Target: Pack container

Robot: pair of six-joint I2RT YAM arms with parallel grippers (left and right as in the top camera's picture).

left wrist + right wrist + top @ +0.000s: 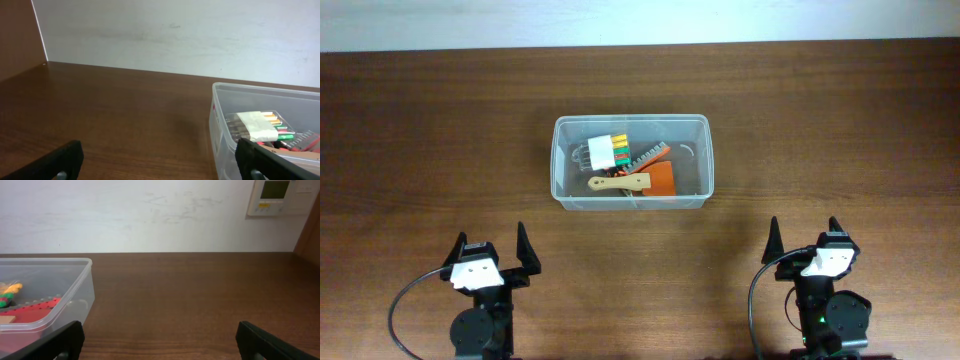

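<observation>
Sitting at the near edge of the table (410, 150), the left gripper (491, 236) and right gripper (804, 224) both had their jaws spread wide with nothing in them. The container (630, 119) sat ahead of them, roughly between the two and touching neither. Inside it were a white-wrapped bundle (605, 151) of coloured bits, a wooden-handled tool (620, 182) and an orange piece (665, 180). Way out past the right gripper, a wall panel (277, 197) hung on the far wall.

Brown wood table (420, 120), white wall (150, 215) behind; small display panel (277, 197) on wall, upper rt.
</observation>
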